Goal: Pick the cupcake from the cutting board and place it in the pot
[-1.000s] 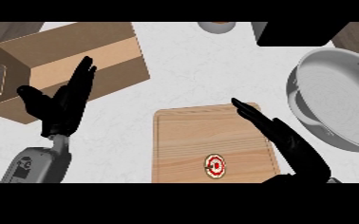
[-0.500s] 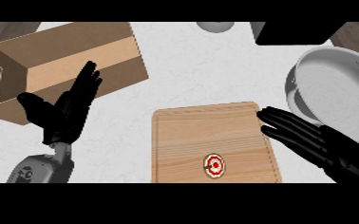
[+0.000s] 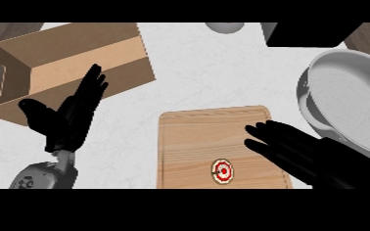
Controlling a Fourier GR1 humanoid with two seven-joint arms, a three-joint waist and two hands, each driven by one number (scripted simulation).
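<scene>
Cupcake is seen on board.
Right hand, fingers straight, is held just beside it; left hand is rested, fingers straight.

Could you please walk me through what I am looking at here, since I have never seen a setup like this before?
You are looking steeply down at a kitchen counter, as if from the robot's head. The dark shapes coming in from the lower edge are its two hands. The left robot hand shows at the left, open with its fingers up, resting in front of a brown cardboard box. The right robot hand is at the right, open with its fingers spread over the right part of a wooden cutting board. Neither hand holds anything. On the board, near its lower edge, sits the cupcake, seen from above as a small red and white round. At the right edge is the pot, grey and round. A small grey object and a black object lie along the far edge.
</scene>
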